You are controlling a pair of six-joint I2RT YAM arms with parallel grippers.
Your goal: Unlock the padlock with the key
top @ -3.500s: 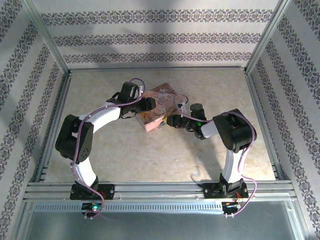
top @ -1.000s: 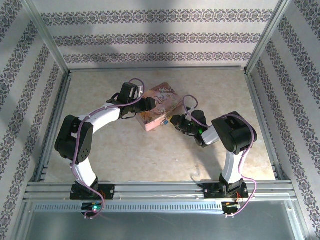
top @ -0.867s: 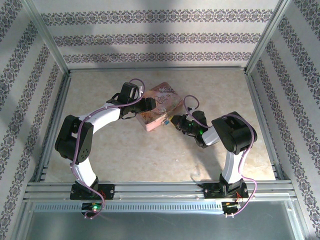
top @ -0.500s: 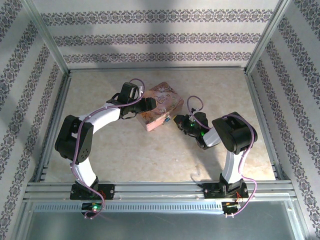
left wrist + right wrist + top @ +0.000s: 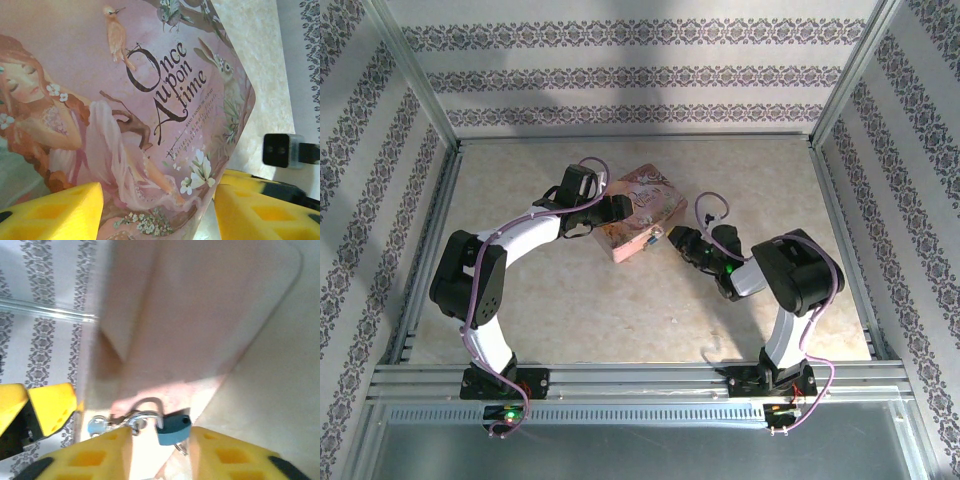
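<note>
The padlock is seen as a small blue body with a silvery shackle, hung on a metal ring at the edge of the pink box. It lies just ahead of the right gripper, in line with the gap between its parted, empty jaws. The box lies under the parted jaws of the left gripper. Compared with a second ago, the right gripper is drawn back a little from the box.
</note>
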